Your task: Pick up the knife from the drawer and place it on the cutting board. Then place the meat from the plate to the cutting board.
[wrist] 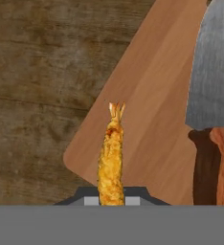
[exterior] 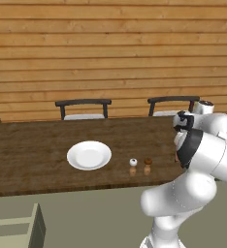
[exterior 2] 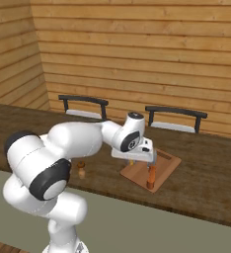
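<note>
Hand view puts the meat (wrist: 111, 158) nearest, an orange-brown battered strip rising straight up from between the dark tips of the tool (wrist: 111, 200), which are closed on its lower end. Held this way it sticks out across the tool's axis, so it can probably be laid flat once lowered. Just beyond it lies the cutting board (wrist: 154, 110), its rounded corner under the meat, with the dark wooden tabletop (wrist: 42, 72) showing to one side. The knife (wrist: 214, 95) already rests on the board beside the meat, grey blade and reddish-brown handle, so the first half of the task looks done and this is the carry of the second.

In the right base view the tool (exterior 2: 137, 159) hovers over the left part of the board (exterior 2: 162, 170); whether the meat touches the wood I cannot tell.

Farther off to the left, the left base view shows the plate (exterior: 89, 155) bare and white on the tabletop, two small shakers (exterior: 140, 166) between it and the arm, and the sage-green drawer (exterior: 16, 227) standing open at the lower corner
</note>
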Controlling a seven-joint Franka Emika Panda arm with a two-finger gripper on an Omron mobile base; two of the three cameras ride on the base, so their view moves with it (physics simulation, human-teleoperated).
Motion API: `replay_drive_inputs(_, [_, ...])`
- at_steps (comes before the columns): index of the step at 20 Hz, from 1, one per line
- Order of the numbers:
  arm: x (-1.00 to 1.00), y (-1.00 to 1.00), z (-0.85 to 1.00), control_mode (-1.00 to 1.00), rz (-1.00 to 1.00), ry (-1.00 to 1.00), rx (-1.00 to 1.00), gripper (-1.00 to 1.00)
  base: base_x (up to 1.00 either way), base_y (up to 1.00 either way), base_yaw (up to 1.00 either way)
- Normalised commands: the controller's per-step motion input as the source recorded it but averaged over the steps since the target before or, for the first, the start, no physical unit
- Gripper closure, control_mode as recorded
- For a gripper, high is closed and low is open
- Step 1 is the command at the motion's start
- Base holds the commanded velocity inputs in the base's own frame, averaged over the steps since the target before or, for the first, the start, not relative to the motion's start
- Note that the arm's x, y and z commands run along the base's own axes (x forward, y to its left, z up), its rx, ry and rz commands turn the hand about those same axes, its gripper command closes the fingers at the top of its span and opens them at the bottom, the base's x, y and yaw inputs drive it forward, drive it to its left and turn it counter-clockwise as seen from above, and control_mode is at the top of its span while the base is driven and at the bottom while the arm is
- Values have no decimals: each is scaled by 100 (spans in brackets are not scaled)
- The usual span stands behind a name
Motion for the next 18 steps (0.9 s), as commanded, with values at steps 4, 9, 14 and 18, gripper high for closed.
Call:
replay_drive_inputs(4, [4, -37, -30, -100, 0, 8, 0, 100, 0, 0, 0])
replay_drive_inputs(9, [0, -29, -19, -100, 0, 5, 0, 100, 0, 0, 0])
replay_drive_inputs(14, [14, 7, -24, -100, 0, 8, 0, 100, 0, 0, 0])
replay_drive_inputs(18, [20, 1, -16, -100, 0, 9, 0, 100, 0, 0, 0])
